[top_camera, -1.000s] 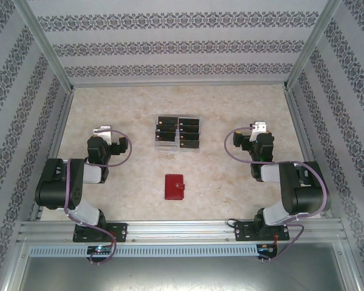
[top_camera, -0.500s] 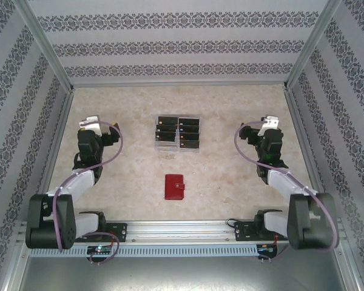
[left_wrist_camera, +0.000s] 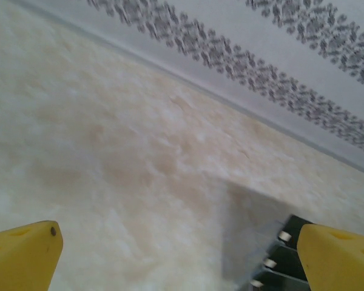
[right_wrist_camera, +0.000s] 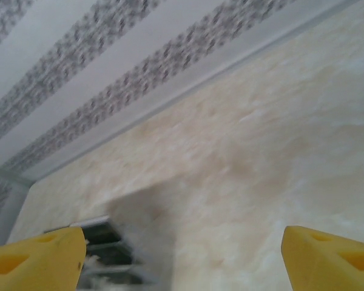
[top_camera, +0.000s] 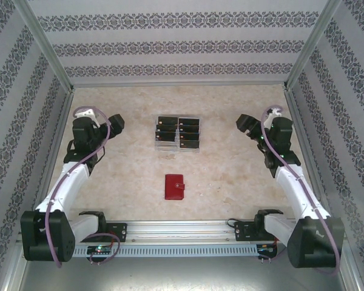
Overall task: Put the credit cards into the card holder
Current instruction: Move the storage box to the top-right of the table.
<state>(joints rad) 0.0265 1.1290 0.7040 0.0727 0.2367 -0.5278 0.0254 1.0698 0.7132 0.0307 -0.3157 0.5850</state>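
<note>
The dark-red card holder (top_camera: 174, 187) (folded shut) lay lower centre, open table (top_camera: 230, 176) all round; left gripper (top_camera: 114, 122) and right gripper (top_camera: 245, 124) gaped.

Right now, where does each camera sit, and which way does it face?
Top external: above, behind the arms, looking down on table, card holder, credit cards; both arms show.
Left wrist: rides the left arm, facing the back wall; left gripper shows.
Right wrist: likewise; right gripper shows.
Shared: both wrist views catch the clear rack.
</note>
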